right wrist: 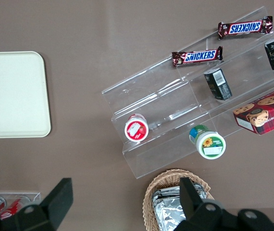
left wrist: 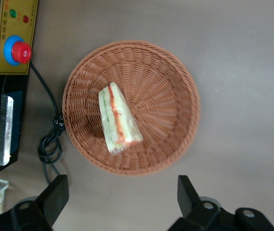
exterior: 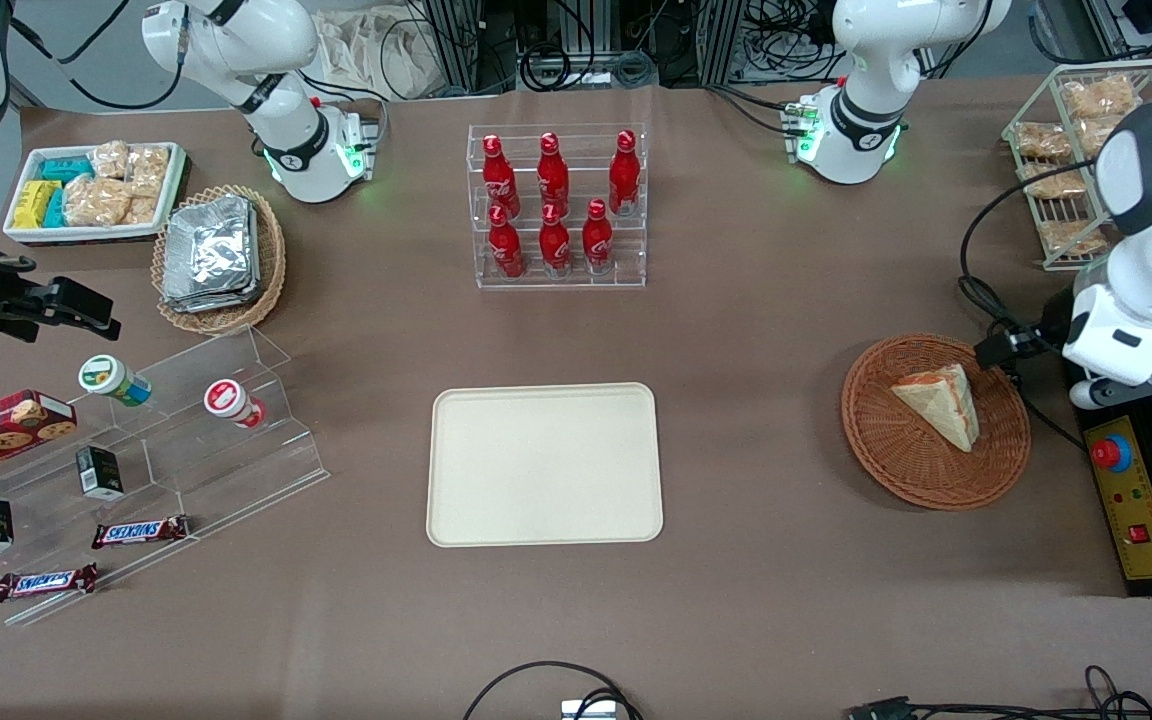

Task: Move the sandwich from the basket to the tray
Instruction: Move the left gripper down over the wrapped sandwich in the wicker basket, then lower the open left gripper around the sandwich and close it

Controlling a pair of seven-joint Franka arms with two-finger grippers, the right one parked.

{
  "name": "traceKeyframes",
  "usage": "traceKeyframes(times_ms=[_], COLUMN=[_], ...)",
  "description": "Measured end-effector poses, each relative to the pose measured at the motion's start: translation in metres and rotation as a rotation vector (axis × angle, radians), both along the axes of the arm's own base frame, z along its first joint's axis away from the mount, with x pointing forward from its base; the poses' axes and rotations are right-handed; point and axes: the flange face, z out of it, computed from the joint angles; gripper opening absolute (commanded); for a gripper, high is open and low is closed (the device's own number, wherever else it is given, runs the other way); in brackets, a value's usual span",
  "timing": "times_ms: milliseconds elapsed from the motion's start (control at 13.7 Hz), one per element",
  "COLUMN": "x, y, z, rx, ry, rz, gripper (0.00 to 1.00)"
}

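Observation:
The sandwich (exterior: 939, 403) (left wrist: 118, 119), a pale bread wedge with red and green filling along its edge, lies in the round reddish-brown wicker basket (exterior: 896, 460) (left wrist: 166, 96) toward the working arm's end of the table. My gripper (left wrist: 121, 195) hangs high above the table just outside the basket's rim, open wide, with nothing between its black fingers (left wrist: 55, 192). In the front view its white wrist (exterior: 1121, 335) sits beside the basket. The cream tray (exterior: 544, 465) (right wrist: 12, 94) lies flat at the table's middle, with nothing on it.
A black control box with a red stop button (exterior: 1111, 452) (left wrist: 19, 52) and a looped cable (left wrist: 50, 139) lie beside the basket. A clear rack of red bottles (exterior: 556, 205) stands farther from the front camera than the tray. A wire rack of snacks (exterior: 1076, 160) stands near the working arm.

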Motion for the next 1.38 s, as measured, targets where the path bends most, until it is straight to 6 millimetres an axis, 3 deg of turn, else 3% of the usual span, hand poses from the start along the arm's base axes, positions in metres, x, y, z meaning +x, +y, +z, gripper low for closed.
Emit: traceKeyframes(times_ms=[219,437,801,1093,1384], x=[-0.015,-0.026,-0.035,-0.046,-0.045], y=[0.021,0.019,0.018,0.016,0.019], z=[-0.035,-0.065,-0.088,-0.123,-0.156], rx=[0.005,0.008,0.006,-0.003,-0.015], ry=[-0.029,-0.06,-0.083,-0.11,-0.126], rz=[0.116,0.228,0.294,0.33,0.355], gripper=[1.0,1.0,1.0,1.0,1.0])
